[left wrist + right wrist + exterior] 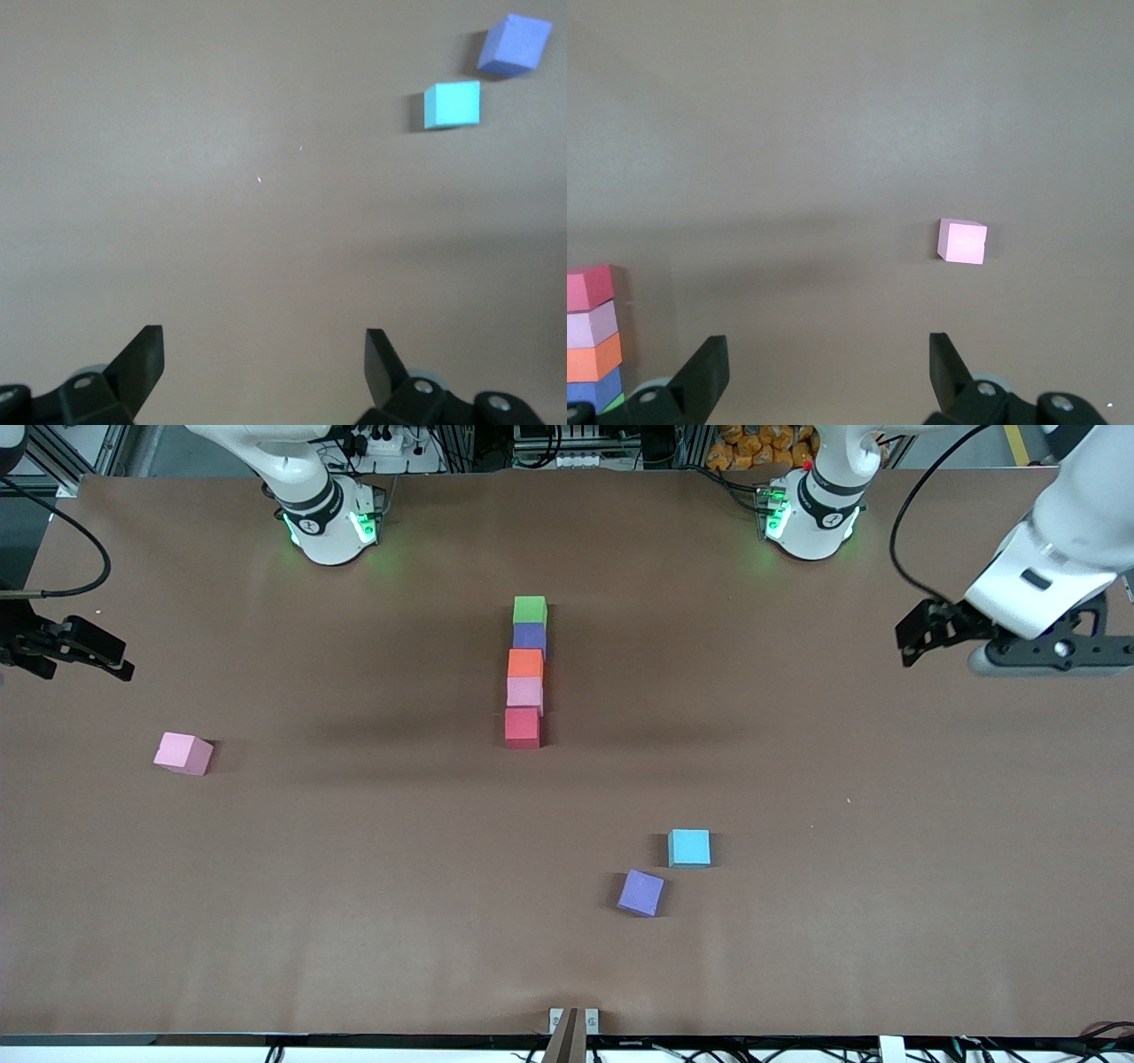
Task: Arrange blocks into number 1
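Five blocks touch in a straight column at mid-table: green [530, 609] nearest the bases, then purple [529, 638], orange [525, 663], pink [524, 691] and red [523, 727]. A loose pink block [183, 753] [962, 242] lies toward the right arm's end. A light blue block [689, 848] [452, 104] and a purple block [640, 892] [515, 44] lie nearer the front camera. My left gripper [912, 638] [266, 354] hangs open and empty over the left arm's end. My right gripper [120, 664] [828, 359] hangs open and empty over the right arm's end.
Brown paper [354, 868] covers the whole table. The two arm bases [328, 522] [811, 514] stand along the table's edge farthest from the front camera. A small bracket [573, 1020] sits at the edge nearest the front camera.
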